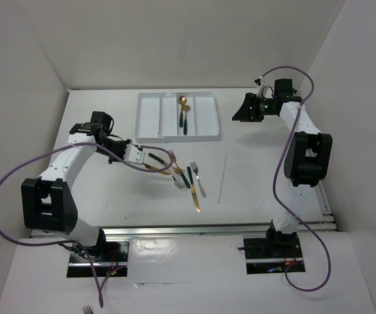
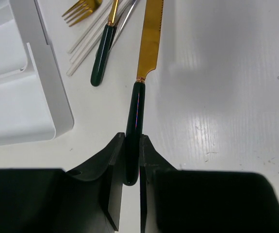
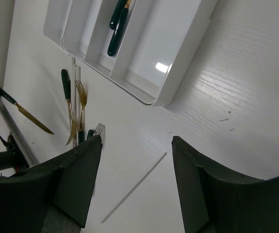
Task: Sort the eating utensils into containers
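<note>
- Left pincer (image 2: pixel 132 167) pinches the end of the dark teal handle of a gold knife (image 2: pixel 149 39). The jaws are pressed flat against the handle, and the blade points away from the wrist toward the pile.
- Right pincer (image 3: pixel 137 179) is spread wide and holds nothing. It hangs over bare table off the right wall of the white tray (image 1: pixel 147 118).
- In the left wrist view, the tray's rounded near corner sits left of the held knife, close but apart.
- Two teal-handled pieces (image 1: pixel 184 118) lie lengthwise in one inner compartment of the tray.
- The loose utensils (image 1: pixel 189 176), forks and teal-handled pieces, overlap in a heap just in front of the tray's near rim, between the two arms.
- One pale stick (image 1: pixel 222 176) lies alone to the right of the heap, apart from it, with open surface between it and the right arm.
- The table (image 1: pixel 273 196) is white and faintly grained. White walls (image 1: pixel 174 39) close in the far side and both flanks, and a metal rail (image 1: pixel 207 229) runs along the near edge.
</note>
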Robot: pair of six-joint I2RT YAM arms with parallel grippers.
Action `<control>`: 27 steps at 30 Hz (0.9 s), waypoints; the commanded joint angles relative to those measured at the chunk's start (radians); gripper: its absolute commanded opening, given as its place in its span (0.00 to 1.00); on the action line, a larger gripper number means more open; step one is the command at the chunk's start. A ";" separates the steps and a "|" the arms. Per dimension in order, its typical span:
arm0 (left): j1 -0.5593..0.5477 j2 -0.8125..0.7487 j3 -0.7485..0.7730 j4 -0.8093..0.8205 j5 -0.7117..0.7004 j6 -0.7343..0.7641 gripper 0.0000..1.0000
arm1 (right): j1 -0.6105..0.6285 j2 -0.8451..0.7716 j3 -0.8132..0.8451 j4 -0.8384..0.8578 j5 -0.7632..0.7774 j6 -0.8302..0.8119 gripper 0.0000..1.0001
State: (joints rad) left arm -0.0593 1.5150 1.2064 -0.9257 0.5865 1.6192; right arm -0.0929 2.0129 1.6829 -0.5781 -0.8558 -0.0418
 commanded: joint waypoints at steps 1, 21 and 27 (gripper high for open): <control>0.013 -0.064 -0.034 -0.026 0.068 0.002 0.00 | 0.012 -0.046 0.015 -0.008 -0.029 0.005 0.67; -0.013 -0.214 -0.010 0.654 0.172 -1.585 0.00 | 0.039 -0.105 -0.074 0.052 0.003 0.057 0.66; -0.053 -0.159 -0.004 0.812 -0.029 -1.971 0.00 | 0.039 -0.126 -0.083 0.052 0.040 0.069 0.66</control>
State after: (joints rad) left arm -0.0849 1.3212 1.1843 -0.2546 0.6735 0.0029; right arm -0.0628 1.9633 1.6081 -0.5606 -0.8333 0.0139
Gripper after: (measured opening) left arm 0.259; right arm 0.662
